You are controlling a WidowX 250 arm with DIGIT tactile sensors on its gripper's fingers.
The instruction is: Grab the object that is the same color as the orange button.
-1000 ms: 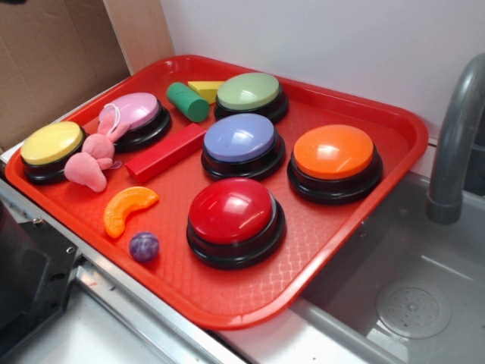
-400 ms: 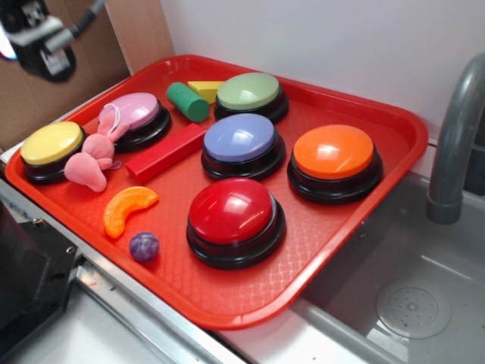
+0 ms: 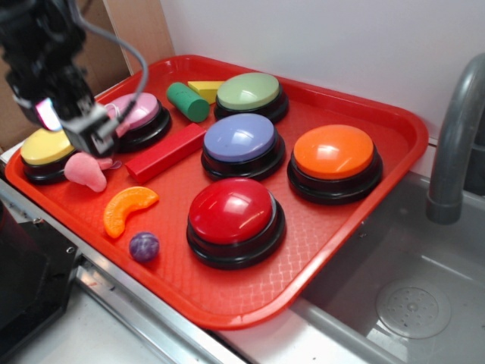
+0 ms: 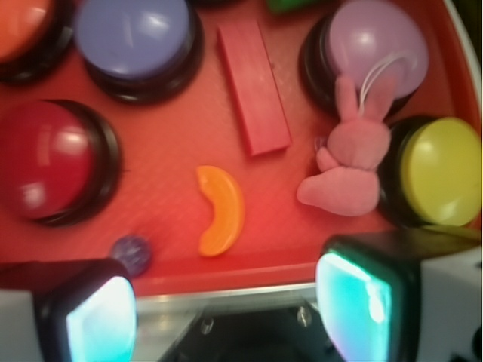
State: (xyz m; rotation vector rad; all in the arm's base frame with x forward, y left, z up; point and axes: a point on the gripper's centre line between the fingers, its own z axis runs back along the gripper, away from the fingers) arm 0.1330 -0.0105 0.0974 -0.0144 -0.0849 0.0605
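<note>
The orange crescent segment lies on the red tray near its front left edge, between the pink plush and the purple ball. It also shows in the wrist view. The orange button stands at the tray's right side, and its edge shows in the wrist view. My gripper hovers above the tray's left end, over the pink plush and yellow button. In the wrist view the gripper is open and empty, its jaws wide apart, with the segment ahead of the gap.
Red, purple, green and pink dome buttons stand on the tray. A red block, a green cylinder and a yellow block lie at the back. A sink and faucet are on the right.
My gripper came into view at the top left and has moved down and right, over the tray's left end. The objects on the tray have not moved.
</note>
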